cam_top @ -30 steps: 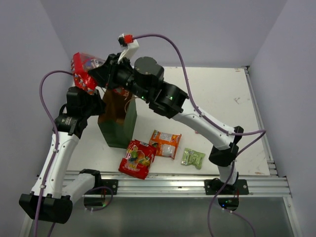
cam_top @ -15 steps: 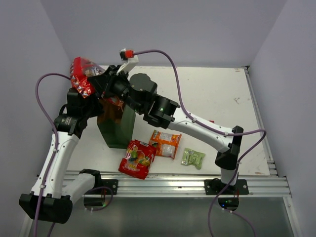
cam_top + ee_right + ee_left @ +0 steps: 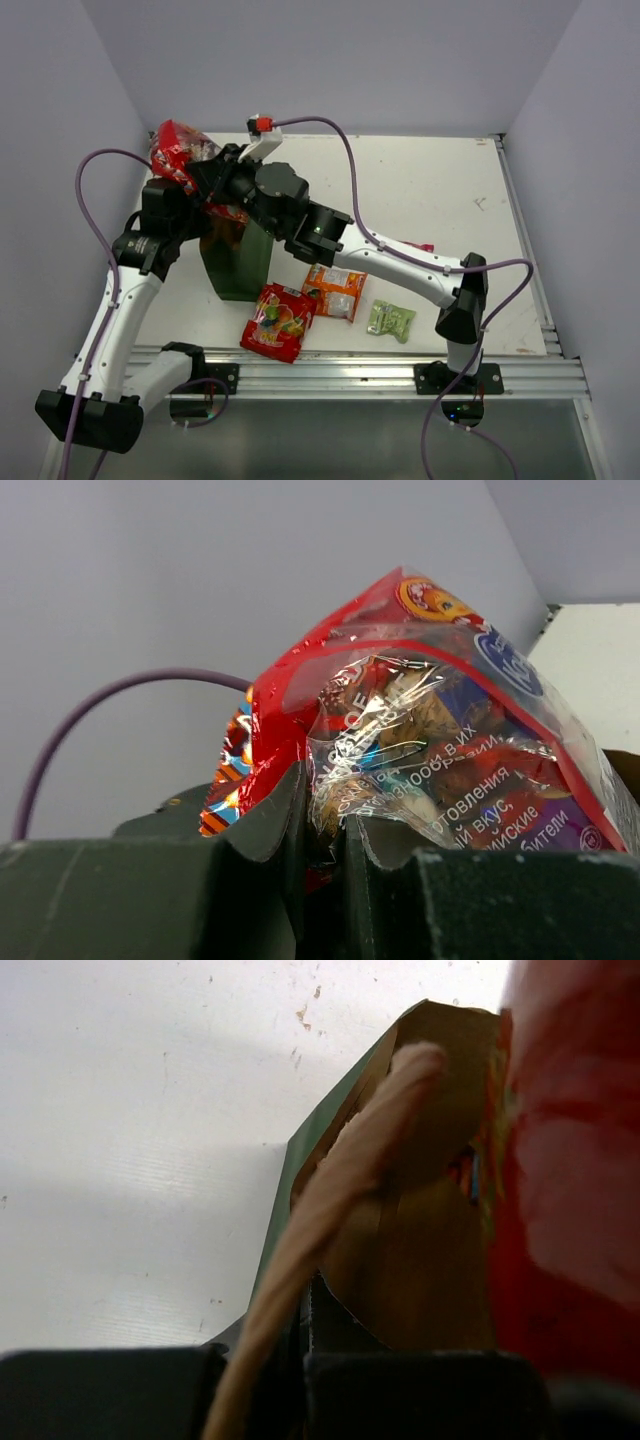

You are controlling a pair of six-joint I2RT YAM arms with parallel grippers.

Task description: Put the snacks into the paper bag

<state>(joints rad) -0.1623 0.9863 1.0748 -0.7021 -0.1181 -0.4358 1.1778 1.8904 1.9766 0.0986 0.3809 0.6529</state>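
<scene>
The right gripper (image 3: 325, 805), jaws nearly closed on the lower edge of a large red packet (image 3: 420, 730), held it over the mouth of the paper bag (image 3: 240, 268) at the upper left of the overhead view, while the left gripper (image 3: 305, 1330), fully closed, pinched the bag's rim beside its loop handle (image 3: 330, 1190). The packet looked wide for the narrow opening; let go tilted, it could snag on the rim or tip the bag. A second red packet (image 3: 278, 320), an orange-white packet (image 3: 335, 290) and a pale green packet (image 3: 391, 320) lay on the table (image 3: 450, 190) at lower centre
</scene>
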